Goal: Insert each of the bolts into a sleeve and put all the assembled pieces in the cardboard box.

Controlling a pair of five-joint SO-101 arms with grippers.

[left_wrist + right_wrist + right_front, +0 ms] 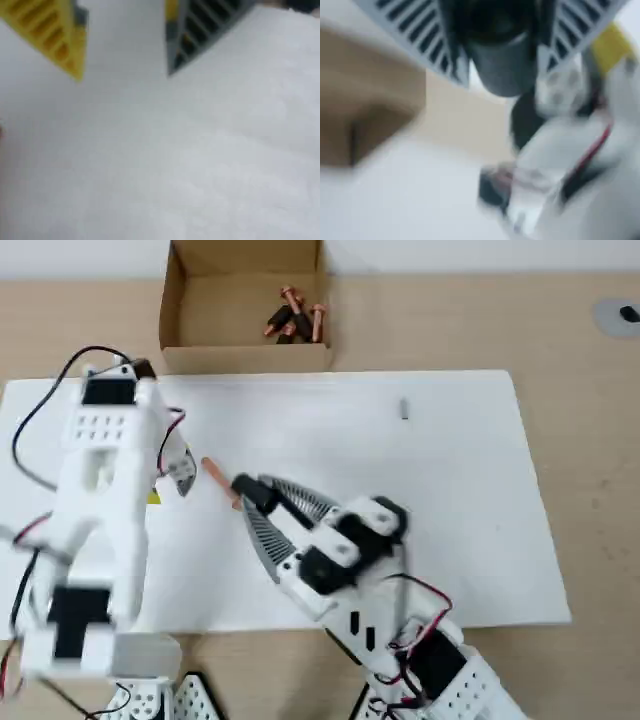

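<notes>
Right claw point(250, 502) is clamped on a dark sleeve point(505, 70). A copper bolt point(214, 473) lies just beside the sleeve. Left claw point(122, 72) is spread wide near the bolt.

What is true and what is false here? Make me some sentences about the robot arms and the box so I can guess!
1. The cardboard box already has assembled pieces in it. True.
2. The left gripper is holding a bolt. False: it is open, with nothing between its fingers.
3. The right gripper is shut on a black sleeve. True.
4. Both grippers are above the box. False: both are over the white sheet, and the box stands beyond its far edge.
</notes>
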